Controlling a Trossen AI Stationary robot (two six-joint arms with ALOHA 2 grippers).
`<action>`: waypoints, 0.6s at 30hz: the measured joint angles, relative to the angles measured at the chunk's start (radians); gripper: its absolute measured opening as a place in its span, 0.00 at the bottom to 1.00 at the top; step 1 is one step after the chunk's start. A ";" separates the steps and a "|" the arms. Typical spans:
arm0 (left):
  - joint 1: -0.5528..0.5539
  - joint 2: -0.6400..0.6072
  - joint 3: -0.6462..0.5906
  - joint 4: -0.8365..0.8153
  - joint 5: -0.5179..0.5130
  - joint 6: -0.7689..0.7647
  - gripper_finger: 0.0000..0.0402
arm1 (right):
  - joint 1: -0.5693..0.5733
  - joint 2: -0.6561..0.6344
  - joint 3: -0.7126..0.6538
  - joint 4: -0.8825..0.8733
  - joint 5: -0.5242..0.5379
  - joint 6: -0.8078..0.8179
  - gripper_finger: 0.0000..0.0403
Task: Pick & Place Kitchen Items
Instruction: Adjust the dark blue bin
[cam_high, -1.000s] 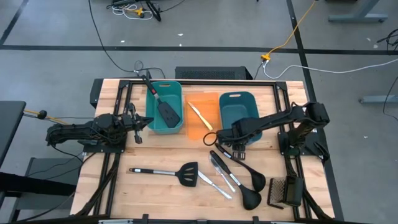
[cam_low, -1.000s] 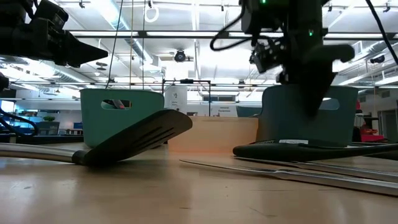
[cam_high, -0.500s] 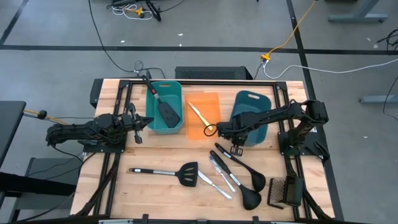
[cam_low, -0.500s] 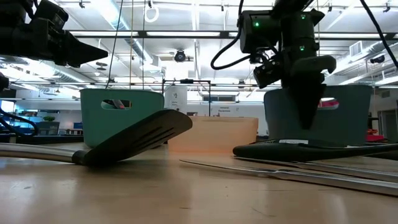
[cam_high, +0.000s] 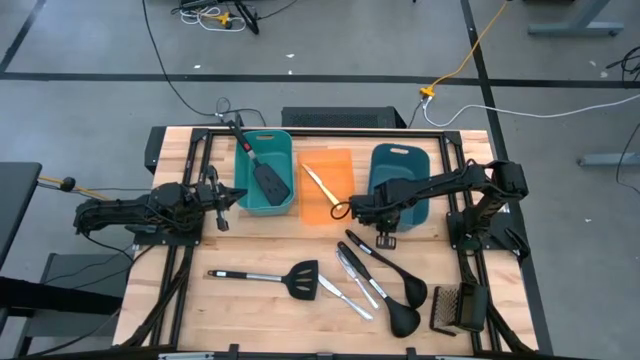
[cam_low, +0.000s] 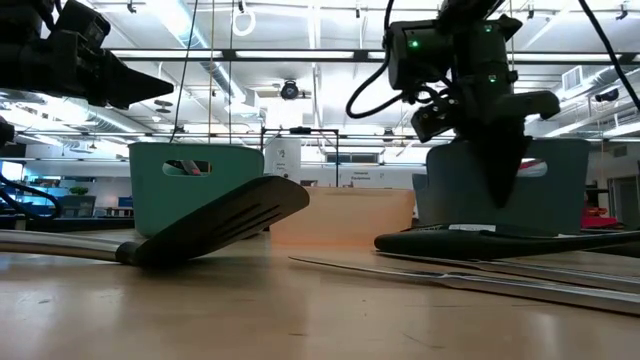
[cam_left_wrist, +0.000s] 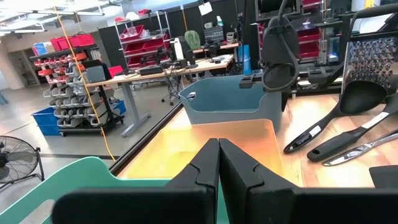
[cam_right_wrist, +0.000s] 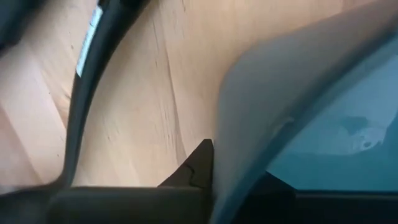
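Left gripper (cam_high: 238, 196) parked at the table's left side, just beside the teal tub (cam_high: 281, 202), fingers pressed together on nothing. Inside that teal tub lay one black spatula (cam_high: 262, 170), its handle sticking out over the far rim. On the bare wood nearer the front lay the second spatula (cam_high: 268, 277), blade tilted up off the board in the low view (cam_low: 225, 222). Next along, a pale yellow knife (cam_high: 322, 186) rested diagonally in the orange tub (cam_high: 317, 211). In front of that, two silver knives (cam_high: 348, 287) side by side on the wood, then two black ladles (cam_high: 392, 292) with their bowls toward the front right. Right gripper (cam_high: 383, 237) hung pointing down at the front left corner of the blue tub (cam_high: 399, 157), fingers closed; from its wrist view, one finger (cam_right_wrist: 200, 163) lay against the tub's rim (cam_right_wrist: 261, 112), though whether that wall was pinched could not be told. Above the ladle handles, not touching them.
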 joint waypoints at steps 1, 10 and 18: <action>0.000 0.000 0.000 0.000 0.000 0.000 0.04 | -0.002 0.000 0.000 0.000 -0.002 0.000 0.05; 0.000 0.000 0.000 0.000 0.000 0.000 0.04 | -0.005 0.000 0.000 -0.009 -0.003 0.010 0.07; 0.000 0.000 0.000 0.000 0.000 0.000 0.04 | -0.002 -0.030 0.000 -0.026 -0.011 0.049 0.26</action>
